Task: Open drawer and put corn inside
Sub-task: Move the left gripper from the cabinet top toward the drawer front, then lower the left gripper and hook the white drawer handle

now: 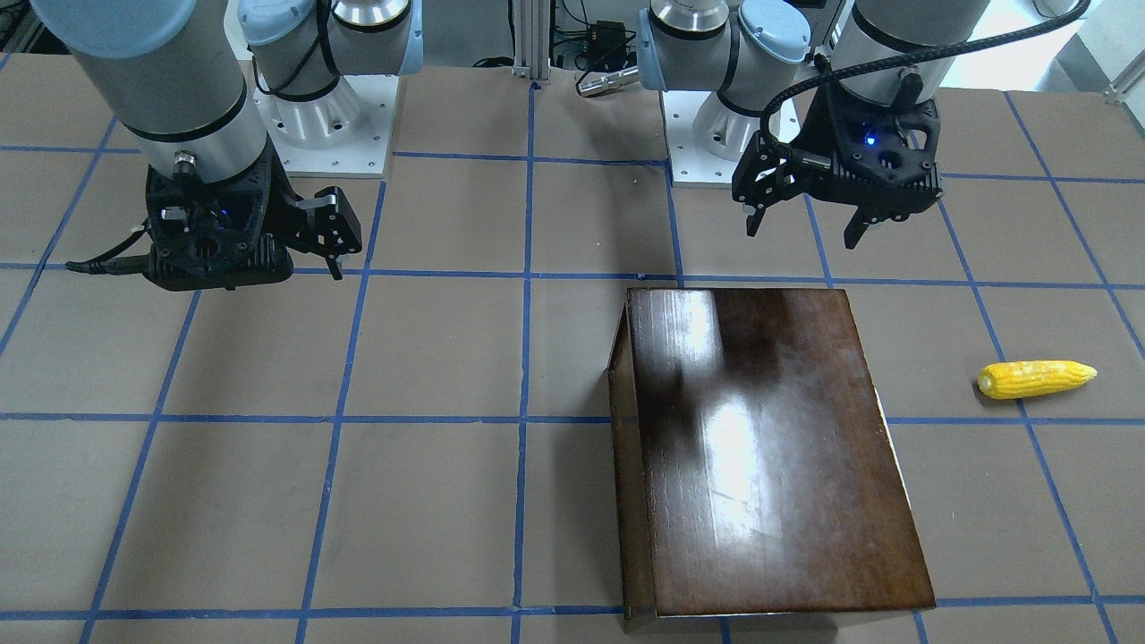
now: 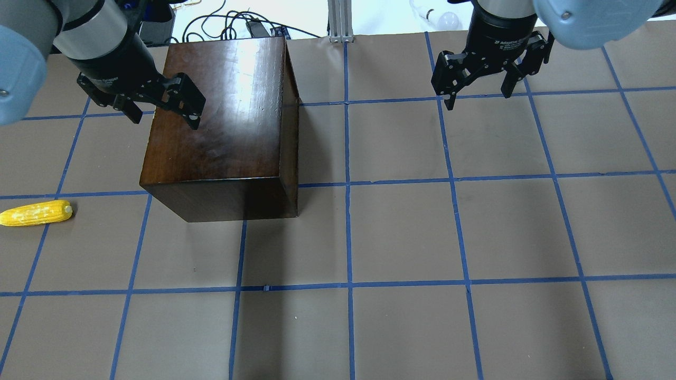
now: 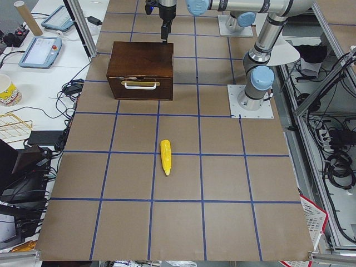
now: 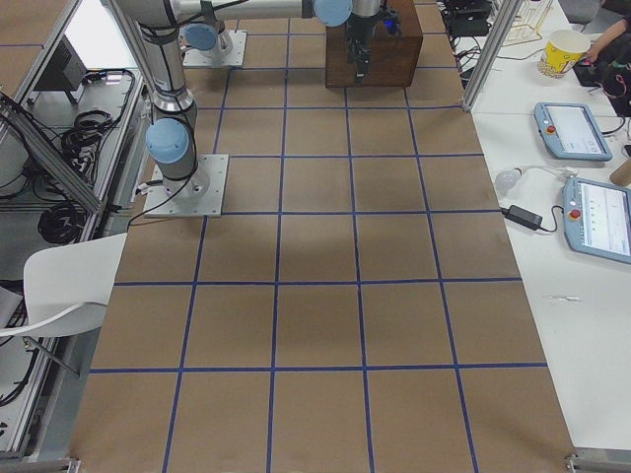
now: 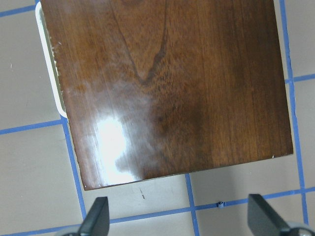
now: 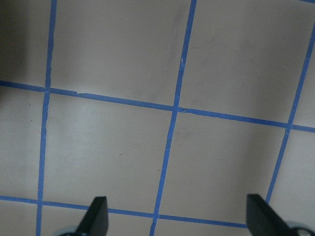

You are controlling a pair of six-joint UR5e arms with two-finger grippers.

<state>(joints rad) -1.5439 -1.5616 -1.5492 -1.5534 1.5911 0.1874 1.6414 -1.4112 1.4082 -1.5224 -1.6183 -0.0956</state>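
The dark-brown wooden box stands on the table, also in the front view. Its drawer is closed; the front panel with a white handle faces the table's left end. The yellow corn lies on the table apart from the box, on the handle's side, also in the front view and left side view. My left gripper is open and empty, above the box's edge nearest me. My right gripper is open and empty over bare table.
The brown table has a blue tape grid. The arm bases stand on white plates at the robot's side. Pendants and a cup lie on a side bench beyond the table.
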